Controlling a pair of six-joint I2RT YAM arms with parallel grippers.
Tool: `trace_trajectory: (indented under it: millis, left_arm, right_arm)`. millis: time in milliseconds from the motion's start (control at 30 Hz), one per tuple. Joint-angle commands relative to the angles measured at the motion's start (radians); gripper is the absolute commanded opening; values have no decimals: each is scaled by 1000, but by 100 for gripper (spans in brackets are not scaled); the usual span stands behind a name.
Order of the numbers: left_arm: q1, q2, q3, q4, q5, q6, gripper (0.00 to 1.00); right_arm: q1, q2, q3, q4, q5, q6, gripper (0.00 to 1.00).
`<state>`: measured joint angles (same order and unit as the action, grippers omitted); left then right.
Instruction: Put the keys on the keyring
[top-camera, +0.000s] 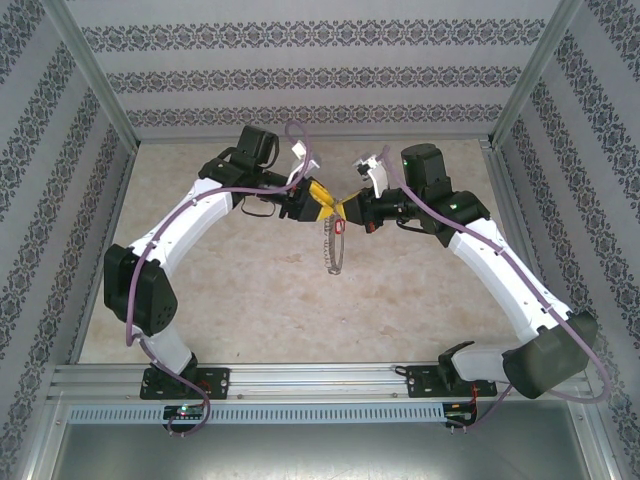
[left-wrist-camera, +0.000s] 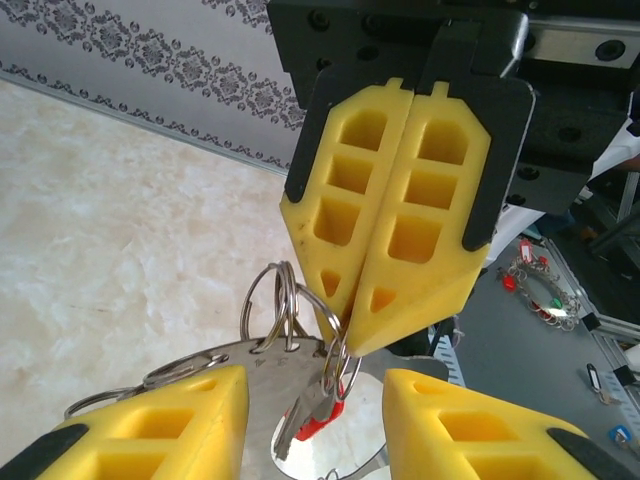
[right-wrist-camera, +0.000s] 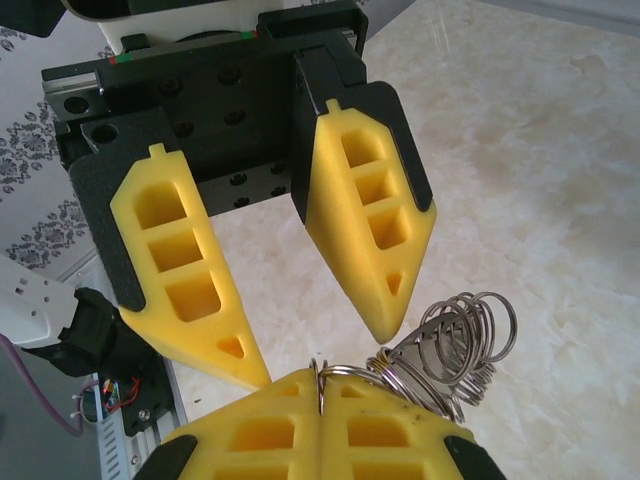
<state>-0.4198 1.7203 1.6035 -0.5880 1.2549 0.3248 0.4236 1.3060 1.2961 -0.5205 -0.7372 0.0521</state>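
The keyring (top-camera: 332, 250) hangs in mid-air between the two arms over the middle of the table. It is a thin grey metal loop (left-wrist-camera: 235, 365) fringed with small split rings (right-wrist-camera: 470, 335). My right gripper (right-wrist-camera: 320, 375) is shut on one small split ring (left-wrist-camera: 342, 362). From that ring dangles the key (left-wrist-camera: 318, 418), silver with a red head, also visible from above (top-camera: 340, 227). My left gripper (left-wrist-camera: 315, 380) faces it with its yellow fingers (right-wrist-camera: 375, 240) apart. The loop's band lies between and under them, touching the left finger. Whether they grip it I cannot tell.
The beige marbled tabletop (top-camera: 250, 300) lies below, walled by patterned panels on three sides. An aluminium rail (top-camera: 320, 380) runs along the near edge. Beyond the table, a grey bench holds another ring of keys (left-wrist-camera: 540, 290).
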Motion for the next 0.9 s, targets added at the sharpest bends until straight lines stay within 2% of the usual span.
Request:
trace_trajectory:
  millis: [0,167,333,500,767,867]
  left_arm:
    - [-15,12,41,14,39,-12,40]
    - [-27,23,50,14,39,-13,35]
    - [-36,29,50,12,39,-13,27]
    - [-39,31,46,4,47,-10,24]
    - [-46,29,38,32,44,-24,0]
    - [-47,22,27,62,40,-39,0]
  right_arm:
    - [7,3,25,35,1,-6,0]
    - [7,-1,18,42,4,-2,0]
    - [7,-4,12,47,8,-1,0]
    - [8,-2,9,51,18,3,0]
    - [8,1,8,73,8,17,0]
    - [8,-1,7,86,3,29,0]
